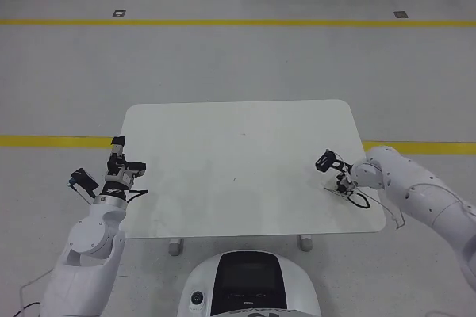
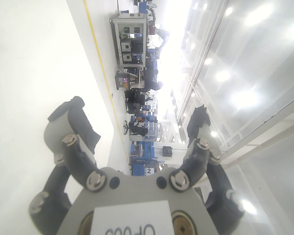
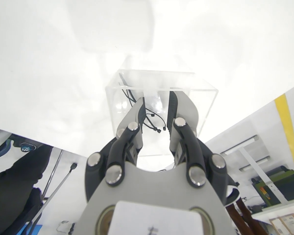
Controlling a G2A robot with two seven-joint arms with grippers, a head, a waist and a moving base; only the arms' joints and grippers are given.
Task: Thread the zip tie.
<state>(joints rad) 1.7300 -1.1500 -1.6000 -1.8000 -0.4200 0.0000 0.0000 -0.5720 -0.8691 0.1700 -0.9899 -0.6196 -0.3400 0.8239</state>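
A small clear box (image 3: 161, 82) stands near the right edge of the white table (image 1: 238, 158), and several black zip ties (image 3: 154, 123) lie loose in it. My right gripper (image 3: 156, 106) is lowered into this box, its jaws a narrow gap apart and the ties lying between and below the fingers, with none visibly pinched. From above, the right gripper (image 1: 339, 181) sits over the clear box (image 1: 343, 190). My left gripper (image 1: 127, 160) hovers at the table's left edge. In its own wrist view the left gripper (image 2: 137, 116) is wide open, empty, and faces the room.
The table's near right corner lies just beyond the box. A yellow floor line (image 1: 32, 141) runs behind the table. Benches and racks (image 2: 132, 45) stand far off in the room.
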